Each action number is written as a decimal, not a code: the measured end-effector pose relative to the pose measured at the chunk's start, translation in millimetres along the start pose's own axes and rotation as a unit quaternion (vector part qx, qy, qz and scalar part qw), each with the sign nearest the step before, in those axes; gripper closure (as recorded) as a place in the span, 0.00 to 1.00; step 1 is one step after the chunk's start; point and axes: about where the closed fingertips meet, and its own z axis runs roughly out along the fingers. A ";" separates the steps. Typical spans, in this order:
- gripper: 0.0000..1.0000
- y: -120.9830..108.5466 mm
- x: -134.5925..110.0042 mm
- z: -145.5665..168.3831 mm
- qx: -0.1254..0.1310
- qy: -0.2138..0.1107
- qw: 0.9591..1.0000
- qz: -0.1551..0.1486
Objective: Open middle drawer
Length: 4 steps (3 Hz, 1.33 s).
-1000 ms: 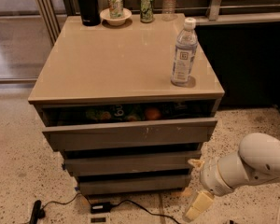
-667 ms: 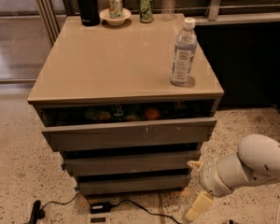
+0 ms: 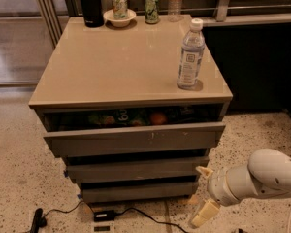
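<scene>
The middle drawer is the grey-brown, handle-less slanted front of medium width, set below the wider top drawer and above the narrow bottom drawer. Its front stands only slightly out, with a dark gap above it. My gripper is low at the cabinet's front right corner, on a white arm coming in from the right. It is open, one pale fingertip beside the middle drawer's right end and the other down near the floor, with nothing between them.
The top drawer is partly open with fruit and packets inside. On the cabinet top stand a water bottle, a black flask, a bowl with a can, a green can and a clear bottle. A black cable and adapter lie on the speckled floor.
</scene>
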 end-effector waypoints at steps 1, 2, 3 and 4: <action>0.00 -14.9 7.1 16.2 0.011 -0.020 1.000 -0.012; 0.00 -33.2 6.3 43.8 0.010 -0.031 0.999 -0.038; 0.00 -61.6 -7.3 79.4 0.006 -0.044 0.997 -0.069; 0.00 -61.5 -7.0 83.2 0.004 -0.045 0.996 -0.071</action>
